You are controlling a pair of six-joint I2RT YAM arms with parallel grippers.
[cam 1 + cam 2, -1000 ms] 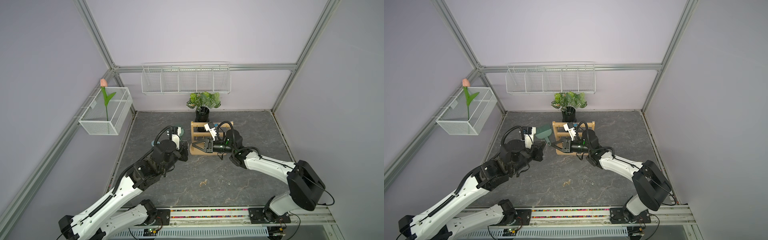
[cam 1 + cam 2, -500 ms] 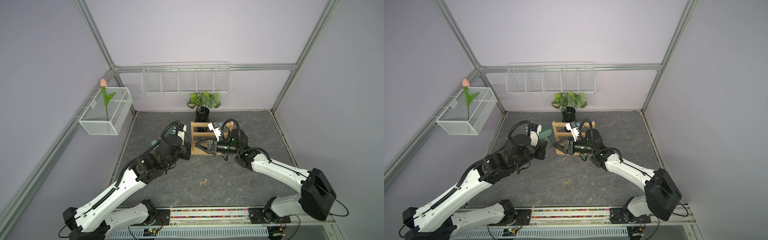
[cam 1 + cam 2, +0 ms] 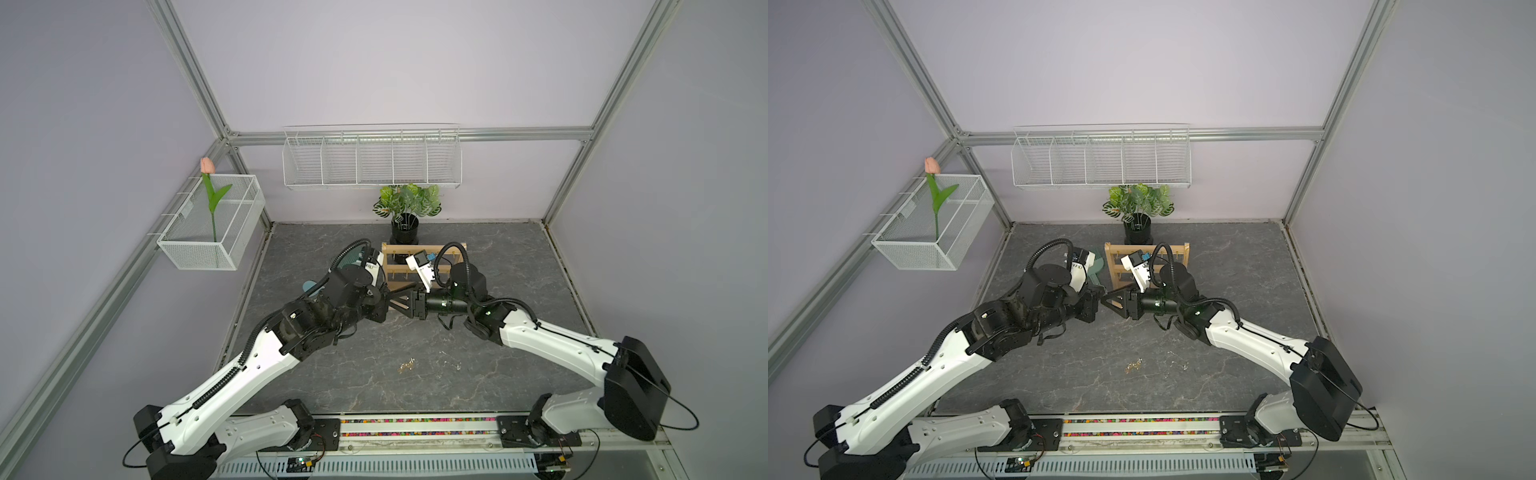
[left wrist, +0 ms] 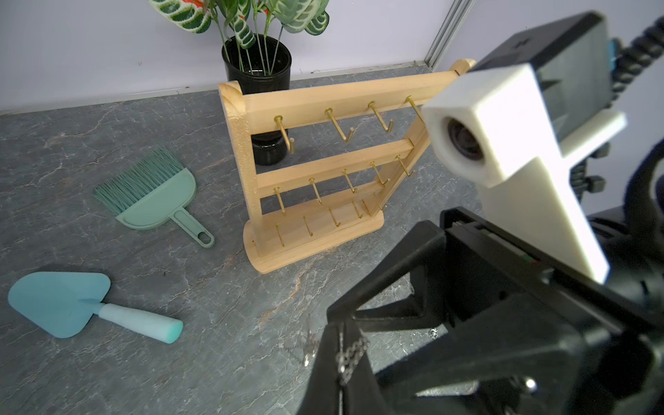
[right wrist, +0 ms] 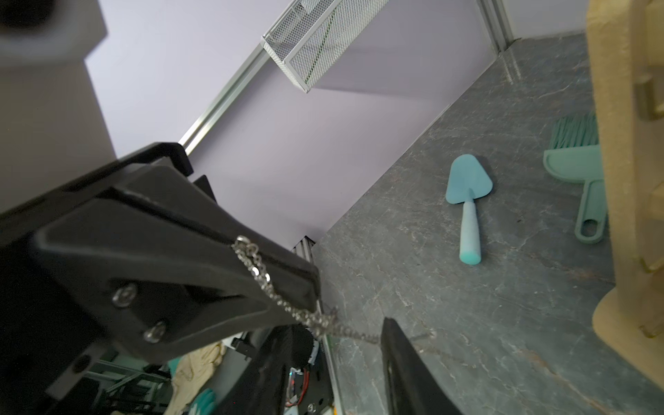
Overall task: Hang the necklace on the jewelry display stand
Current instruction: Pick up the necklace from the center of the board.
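Note:
The light wooden jewelry display stand (image 3: 399, 266) (image 3: 1121, 266) (image 4: 323, 107) stands upright near the back of the table, its gold hooks bare. Just in front of its base the two grippers meet tip to tip. My left gripper (image 3: 380, 305) (image 3: 1096, 301) (image 4: 339, 345) is shut on the silver necklace (image 4: 354, 350) (image 5: 266, 280), whose chain drapes over its fingers. My right gripper (image 3: 395, 301) (image 3: 1106, 301) (image 5: 348, 330) is open, and the chain runs across the gap between its fingers. The stand's edge (image 5: 628, 179) shows close beside it.
A green hand brush (image 4: 154, 201) (image 5: 575, 172) and a teal trowel (image 4: 61, 305) (image 5: 467, 187) lie left of the stand. A potted plant (image 3: 405, 208) stands behind it. Small loose jewellery (image 3: 406, 365) lies on the front table. Wire baskets (image 3: 372, 160) (image 3: 212, 224) hang on the walls.
The left arm has swung right, bringing its shut gripper with the chain up to the right gripper's tips. The right arm has drawn back a little towards the front.

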